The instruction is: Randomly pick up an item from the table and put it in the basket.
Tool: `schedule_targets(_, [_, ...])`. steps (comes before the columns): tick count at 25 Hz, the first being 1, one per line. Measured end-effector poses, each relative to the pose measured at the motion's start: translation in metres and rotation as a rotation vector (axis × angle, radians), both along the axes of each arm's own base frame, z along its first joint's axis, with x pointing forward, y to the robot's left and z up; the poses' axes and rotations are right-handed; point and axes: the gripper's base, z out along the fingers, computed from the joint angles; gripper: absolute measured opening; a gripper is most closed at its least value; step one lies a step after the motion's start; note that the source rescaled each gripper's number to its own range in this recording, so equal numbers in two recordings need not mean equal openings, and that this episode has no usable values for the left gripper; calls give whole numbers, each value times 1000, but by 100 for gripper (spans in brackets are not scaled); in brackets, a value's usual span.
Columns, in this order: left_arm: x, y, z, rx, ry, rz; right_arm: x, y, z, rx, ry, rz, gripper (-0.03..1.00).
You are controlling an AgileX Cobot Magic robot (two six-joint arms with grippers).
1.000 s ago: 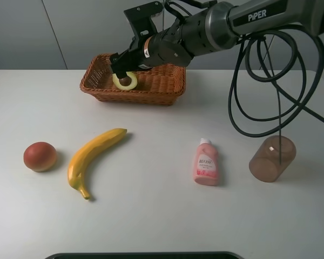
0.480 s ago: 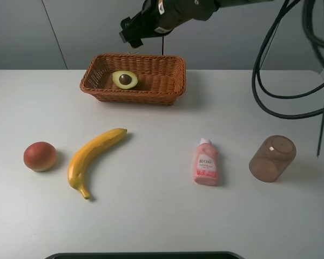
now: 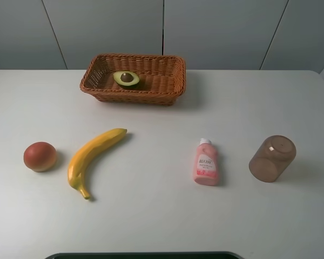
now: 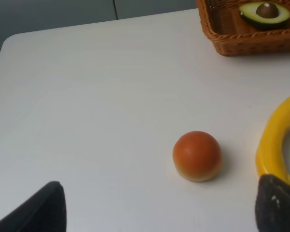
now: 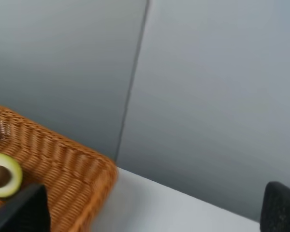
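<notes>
The left gripper (image 4: 157, 212) has its dark fingers spread wide and empty over the broad white tabletop (image 3: 151, 221), near the round red-orange fruit (image 3: 40, 156) and the long yellow banana (image 3: 92, 156). The right gripper (image 5: 152, 212) is also spread and empty, up by the far wall. The halved dark-green avocado (image 3: 126, 79) lies pit-up in the left part of the orange-brown woven wicker basket (image 3: 132, 98) on the table's far side. A pink plastic bottle (image 3: 206, 163) and a brown translucent cup (image 3: 272, 157) sit to the right.
</notes>
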Motion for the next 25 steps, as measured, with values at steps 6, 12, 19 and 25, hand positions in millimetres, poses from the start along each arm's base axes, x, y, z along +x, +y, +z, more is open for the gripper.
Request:
schedule_targets(6, [0,0,0,0,0,0,-79,-57,37,-36,83,-99,79])
schedule_targets(12, [0,0,0,-2,0,1,-161,-89,49,-2,17,-136,79])
schedule_targets(19, [0,0,0,-2,0,1,-241,-123,24,43,-66,-216,79])
schedule_targets(25, [0,0,0,-2,0,1,-274,-124,-27,132,-10,-139,79])
